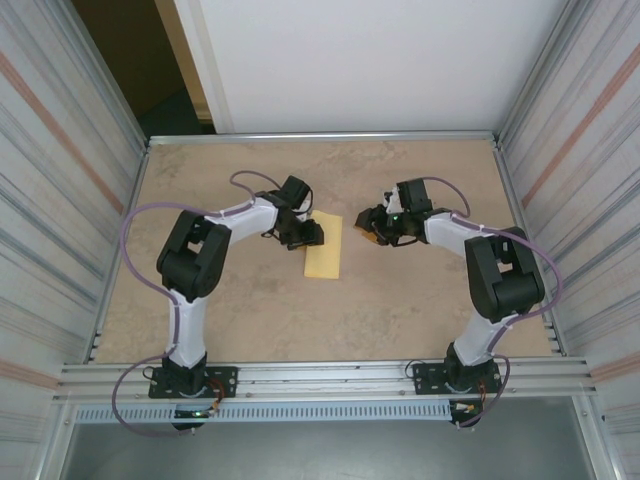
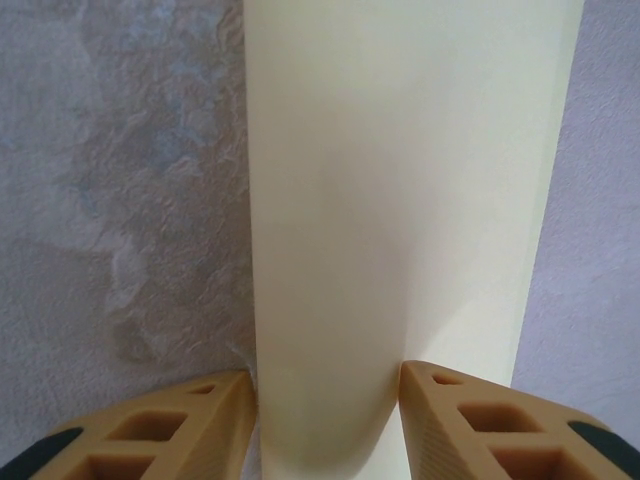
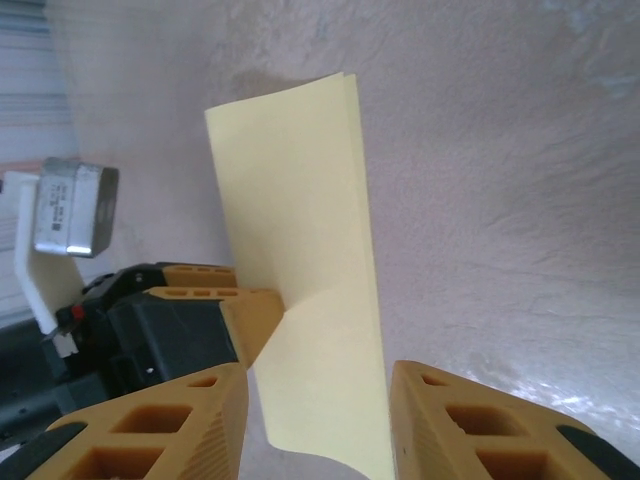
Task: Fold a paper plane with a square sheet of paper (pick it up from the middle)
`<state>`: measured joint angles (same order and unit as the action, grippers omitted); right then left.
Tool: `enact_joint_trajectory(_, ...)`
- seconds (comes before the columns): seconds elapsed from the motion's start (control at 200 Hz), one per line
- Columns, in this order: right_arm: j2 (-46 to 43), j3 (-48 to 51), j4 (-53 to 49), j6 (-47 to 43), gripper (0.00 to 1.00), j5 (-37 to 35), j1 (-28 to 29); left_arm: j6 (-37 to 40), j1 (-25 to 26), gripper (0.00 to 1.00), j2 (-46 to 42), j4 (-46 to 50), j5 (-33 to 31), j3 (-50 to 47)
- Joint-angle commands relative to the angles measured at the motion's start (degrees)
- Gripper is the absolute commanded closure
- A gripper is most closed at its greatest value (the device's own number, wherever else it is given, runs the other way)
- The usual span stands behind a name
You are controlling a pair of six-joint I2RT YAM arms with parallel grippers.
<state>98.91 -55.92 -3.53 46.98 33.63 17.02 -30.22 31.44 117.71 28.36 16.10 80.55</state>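
A mottled beige table (image 1: 250, 320) is seen from above, boxed in by ribbed metal walls (image 1: 60, 180) with a white panel behind. The two arms are stretched inward from the near edge, and both wrists are brought close together over the middle of the surface.

Between them the square sheet of paper (image 1: 323, 247) lies flat on the table as a long, narrow strip. It is judged to be folded once in half, since two layers are shown at its far end in the right wrist view.

The left gripper (image 1: 308, 234) is set over the strip's left edge. Its jaws stand apart, and the paper's near end is flanked by its fingers (image 2: 160, 430); no clamp is made out. The right gripper (image 1: 368, 232) is held just beside the strip's right edge, released, with nothing between its fingers (image 3: 470, 420).

The centre fold is judged to be the step in hand. A nose corner is probably to be turned in next. For that, the strip must be pinned by one gripper while a single corner is lifted by the other.
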Motion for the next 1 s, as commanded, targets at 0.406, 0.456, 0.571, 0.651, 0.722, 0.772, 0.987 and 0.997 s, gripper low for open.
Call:
enact_joint_trajectory(0.406, 1.8, -0.9, -1.9, -0.1, 0.62, -6.0, 3.2, -0.6, 2.4, 0.55, 10.2, 4.6, -1.8, -2.3)
enact_joint_trajectory(0.456, 2.2, -0.9, -1.4, 0.2, 0.62, -5.9, 3.3, -0.8, 2.4, 0.54, 10.6, 4.5, -1.4, -2.1)
enact_joint_trajectory(0.571, 2.9, -0.9, -1.1, 0.4, 0.62, -5.9, 3.3, -1.1, 2.5, 0.54, 11.7, 5.2, -1.7, -1.7)
enact_joint_trajectory(0.651, 3.3, -1.0, -1.0, 0.4, 0.62, -5.6, 3.3, -1.1, 2.4, 0.53, 12.5, 5.1, -1.4, -1.8)
enact_joint_trajectory(0.722, 3.2, -0.7, -0.7, 0.3, 0.62, -5.3, 3.4, -1.2, 2.5, 0.53, 13.1, 5.0, -0.9, -1.7)
enact_joint_trajectory(0.772, 3.2, -0.7, -0.6, 0.3, 0.62, -5.2, 3.4, -1.1, 2.5, 0.53, 13.5, 5.0, -0.8, -1.6)
enact_joint_trajectory(0.987, 3.4, -0.6, 0.7, 0.3, 0.62, -3.7, 4.0, -0.1, 2.6, 0.53, 14.2, 5.1, -0.9, -1.6)
enact_joint_trajectory(0.997, 3.4, -0.7, 0.7, 0.2, 0.62, -3.6, 4.0, -0.1, 2.6, 0.53, 14.1, 5.1, -0.9, -1.6)
